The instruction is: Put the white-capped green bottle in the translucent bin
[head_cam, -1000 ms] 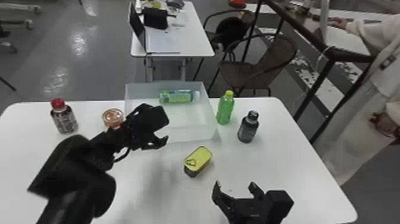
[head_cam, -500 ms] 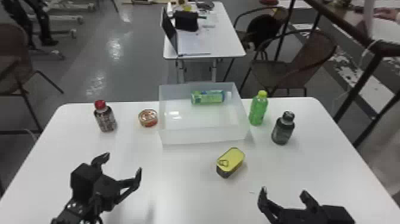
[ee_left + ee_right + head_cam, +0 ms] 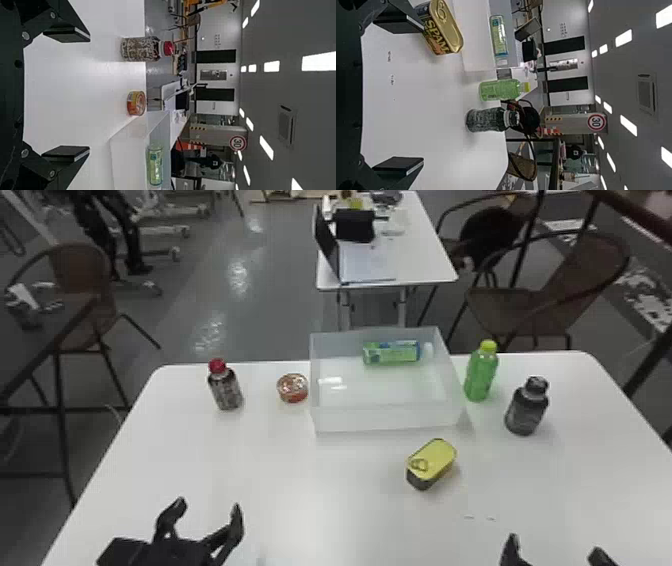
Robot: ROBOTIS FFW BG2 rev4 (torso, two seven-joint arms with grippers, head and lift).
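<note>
the white-capped green bottle (image 3: pixel 391 353) is laid crosswise in the translucent bin (image 3: pixel 387 419), cap rightward, well beyond the left end effector (image 3: pixel 207 505) and right end effector (image 3: pixel 555 545). both are spread wide, empty; neither is clearly placed nearer.

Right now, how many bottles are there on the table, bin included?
4: the white-capped green bottle in the translucent bin; red-capped bottle left of it; yellow-capped bottle and dark bottle to its right.

White-capped green bottle (image 3: pixel 392 353) on side inside translucent bin (image 3: pixel 385 419).
</note>
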